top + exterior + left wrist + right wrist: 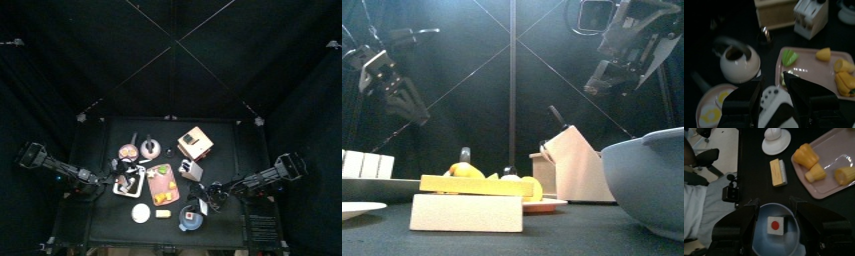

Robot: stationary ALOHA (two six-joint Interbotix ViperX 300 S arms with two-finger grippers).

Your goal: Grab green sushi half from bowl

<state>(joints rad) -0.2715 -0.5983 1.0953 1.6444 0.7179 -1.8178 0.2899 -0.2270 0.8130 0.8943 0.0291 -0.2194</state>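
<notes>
The light-blue bowl (761, 235) lies right under my right gripper (774, 203), whose jaws stand open on either side of it. In the bowl lies the sushi half (775, 225), showing a square white face with a red centre; no green shows from here. From above, the bowl (194, 221) is at the table's front right with the right gripper (209, 203) over its back edge. In the front view the bowl (649, 185) is large at the right and the right gripper (605, 78) hangs high above it. My left gripper (773, 85) is open above a white and black piece (774, 102).
A pink tray (839, 165) holds yellow pieces (804, 155) and a green piece (789, 59). A yellow block (777, 172) and a white disc (775, 142) lie by the bowl. A wooden box (197, 143) stands behind. A person's sleeve (701, 203) shows beyond the table.
</notes>
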